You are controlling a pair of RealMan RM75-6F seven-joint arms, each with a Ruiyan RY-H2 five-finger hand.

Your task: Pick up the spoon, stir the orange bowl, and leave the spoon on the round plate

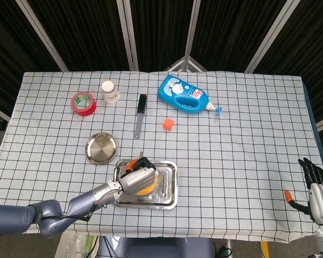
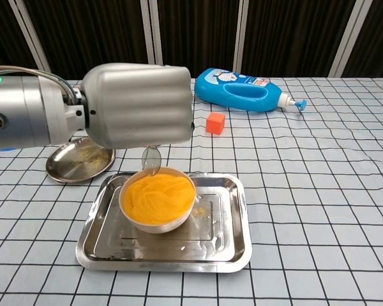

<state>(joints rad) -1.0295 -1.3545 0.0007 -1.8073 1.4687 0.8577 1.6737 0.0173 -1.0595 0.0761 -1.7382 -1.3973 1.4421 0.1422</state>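
Orange bowl (image 2: 157,200): I see it in the steel tray (image 2: 223,245), near the tabletop's front edge, left of centre.
Spoon (image 2: 152,159): tip hangs just above the bowl's rear rim.
Left hand (image 2: 137,105): my fist is closed around the spoon handle.
Round plate (image 1: 101,148): sits just behind the tray's left corner.
Right hand (image 1: 317,188): fingers spread, holding nothing, off the front right corner.

Head view looks down from high; chest view low, close, sharing the tray (image 1: 169,185).
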